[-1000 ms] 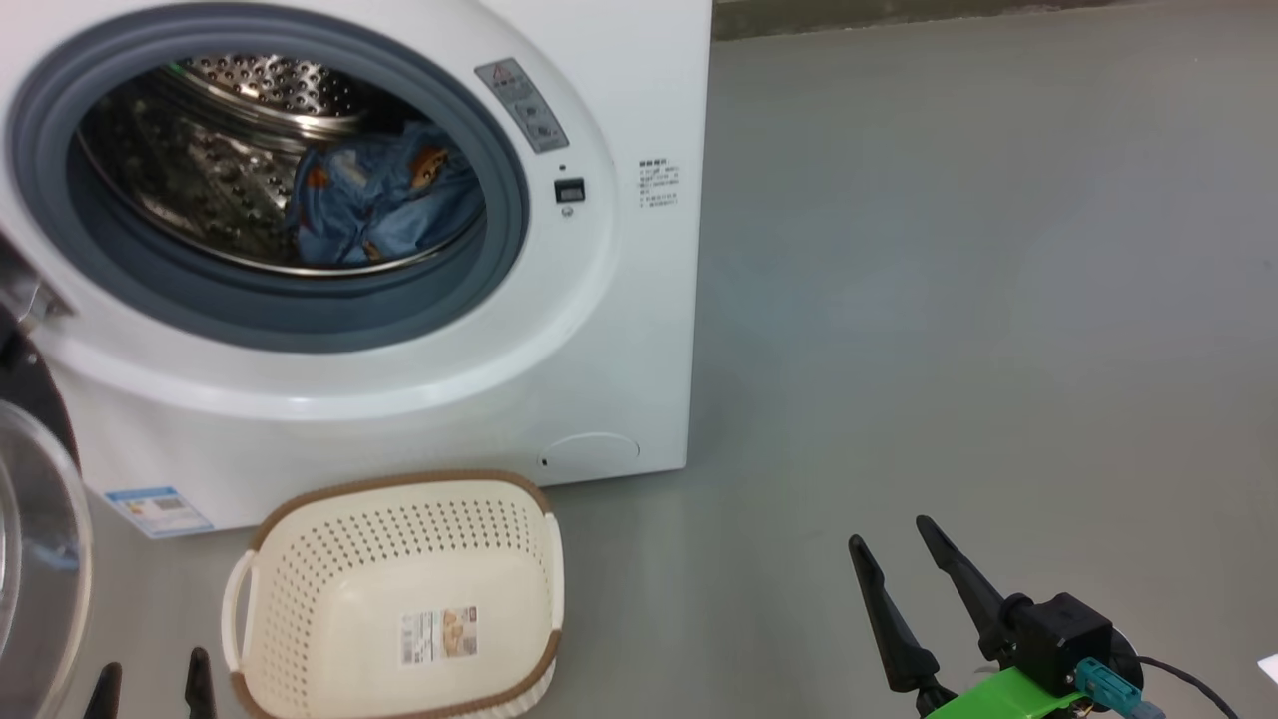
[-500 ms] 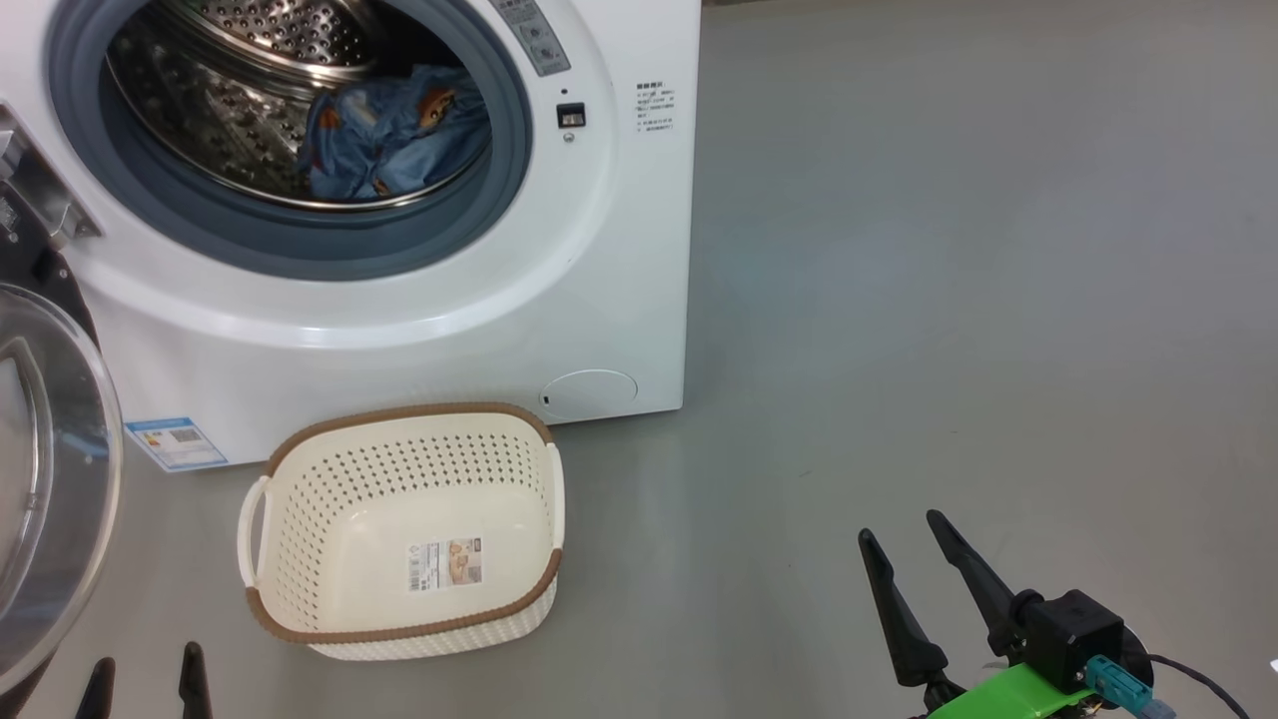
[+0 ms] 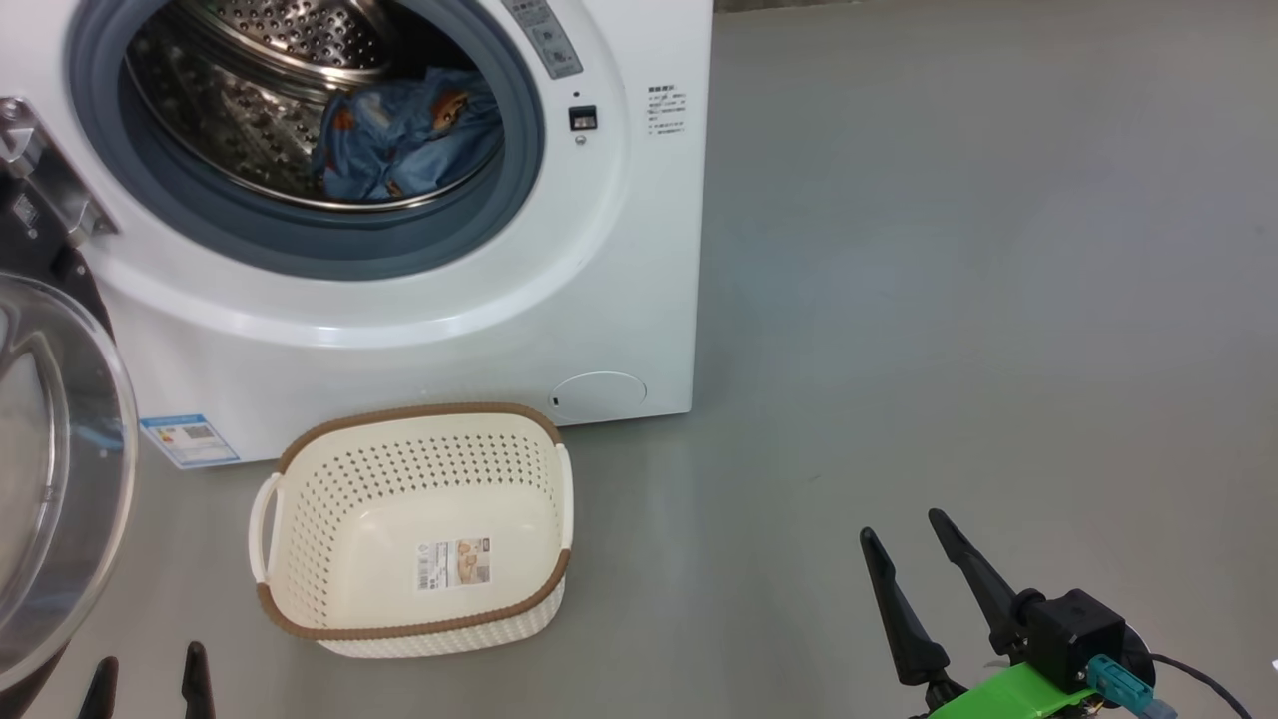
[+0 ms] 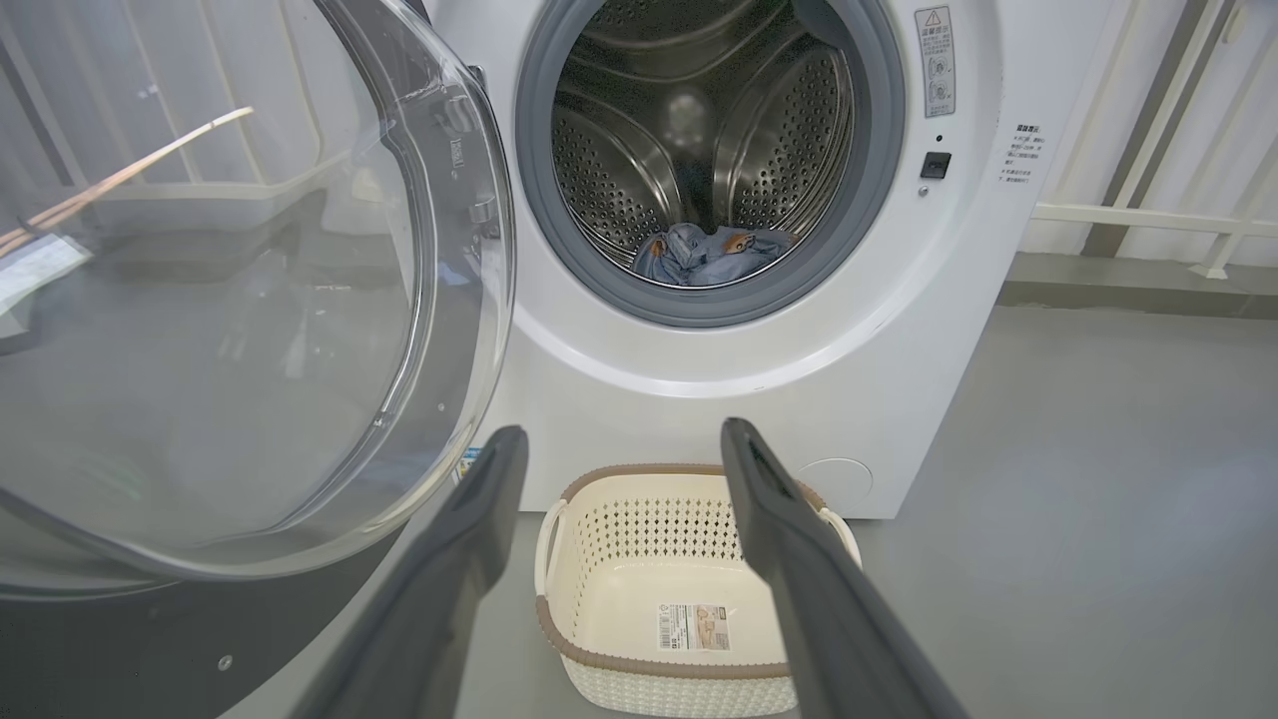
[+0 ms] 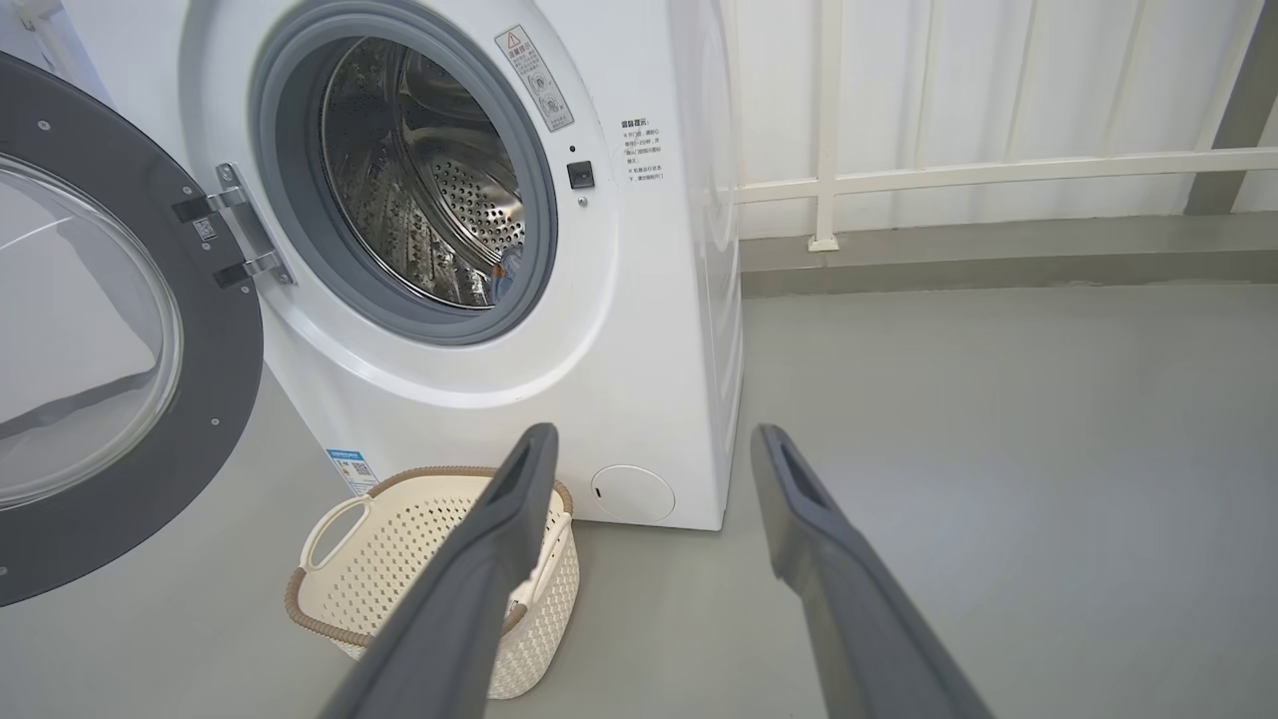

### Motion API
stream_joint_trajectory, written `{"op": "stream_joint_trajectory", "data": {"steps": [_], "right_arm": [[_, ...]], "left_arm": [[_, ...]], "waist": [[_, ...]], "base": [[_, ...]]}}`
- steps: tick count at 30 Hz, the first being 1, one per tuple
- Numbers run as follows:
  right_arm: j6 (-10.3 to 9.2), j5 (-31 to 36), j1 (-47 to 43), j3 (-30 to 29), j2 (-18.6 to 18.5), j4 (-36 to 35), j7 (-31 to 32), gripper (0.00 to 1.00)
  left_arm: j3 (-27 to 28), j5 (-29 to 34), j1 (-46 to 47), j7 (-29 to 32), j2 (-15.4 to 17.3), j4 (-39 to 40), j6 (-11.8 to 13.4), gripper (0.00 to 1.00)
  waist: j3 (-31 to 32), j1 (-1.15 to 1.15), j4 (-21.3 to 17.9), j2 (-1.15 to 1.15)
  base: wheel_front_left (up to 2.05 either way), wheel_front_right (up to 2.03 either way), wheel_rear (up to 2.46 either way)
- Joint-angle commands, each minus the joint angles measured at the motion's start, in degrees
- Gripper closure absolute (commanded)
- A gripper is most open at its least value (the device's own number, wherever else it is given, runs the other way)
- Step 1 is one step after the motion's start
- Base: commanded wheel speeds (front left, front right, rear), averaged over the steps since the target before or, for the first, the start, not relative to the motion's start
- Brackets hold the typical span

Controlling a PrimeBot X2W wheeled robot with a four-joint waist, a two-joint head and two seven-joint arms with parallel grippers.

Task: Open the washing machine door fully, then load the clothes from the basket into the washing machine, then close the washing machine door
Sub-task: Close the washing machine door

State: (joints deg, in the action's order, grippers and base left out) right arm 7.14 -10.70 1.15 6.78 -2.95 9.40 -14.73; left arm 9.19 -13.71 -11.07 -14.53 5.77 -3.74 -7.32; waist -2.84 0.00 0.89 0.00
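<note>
The white washing machine (image 3: 619, 300) stands with its drum exposed. Light blue printed clothes (image 3: 409, 140) lie inside the steel drum, also seen as clothes (image 4: 709, 255) in the left wrist view. The washing machine door (image 3: 50, 479) hangs swung out to the left, its black rim and clear glass bowl showing as door (image 5: 100, 399). The cream basket (image 3: 399, 469) sits on the floor before the machine, holding nothing but a label. My left gripper (image 3: 150, 679) is open at the bottom left, near the door. My right gripper (image 3: 902, 526) is open over bare floor, right of the basket.
Grey floor (image 3: 998, 300) stretches to the right of the machine. A white railing (image 5: 998, 170) and a low kerb run along the back wall. The open door takes up the space left of the basket (image 4: 639, 519).
I have rolled back from the machine, so the machine and basket sit higher in the picture and more floor shows. Both grippers stay open and have moved along with me.
</note>
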Motion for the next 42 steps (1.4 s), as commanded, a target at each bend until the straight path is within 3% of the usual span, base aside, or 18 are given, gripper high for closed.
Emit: {"op": "stream_joint_trajectory", "data": {"steps": [1, 12, 31, 42], "right_arm": [[0.35, -0.02, 0.51, 1.4, 0.07, -1.53, -0.27, 0.0], [0.35, 0.28, 0.93, 1.46, 0.07, -1.43, -0.27, 0.0], [0.35, 0.88, 1.74, 1.85, 0.07, 0.96, -0.27, 0.0], [0.35, 1.88, 2.97, 2.33, 0.07, 1.87, -0.27, 0.0]], "left_arm": [[1.81, -0.11, 2.45, -0.47, 0.93, 1.21, -0.16, 0.0], [1.78, -1.25, 3.13, -0.47, 1.01, 0.96, -0.16, 0.0], [2.16, -0.97, 2.26, -0.47, -0.09, -0.01, -0.16, 0.0], [2.79, -0.95, 2.4, -0.47, -0.97, -0.87, -0.16, 0.0]], "waist": [[-0.26, 0.0, 0.51, 0.0], [-1.34, 0.0, 5.57, 0.0], [-0.05, 0.0, 21.71, 0.0], [-0.04, 0.0, 27.45, 0.0]], "base": [[0.0, 0.0, 0.0], [0.0, 0.0, 0.0], [0.0, 0.0, 0.0], [0.0, 0.0, 0.0]]}}
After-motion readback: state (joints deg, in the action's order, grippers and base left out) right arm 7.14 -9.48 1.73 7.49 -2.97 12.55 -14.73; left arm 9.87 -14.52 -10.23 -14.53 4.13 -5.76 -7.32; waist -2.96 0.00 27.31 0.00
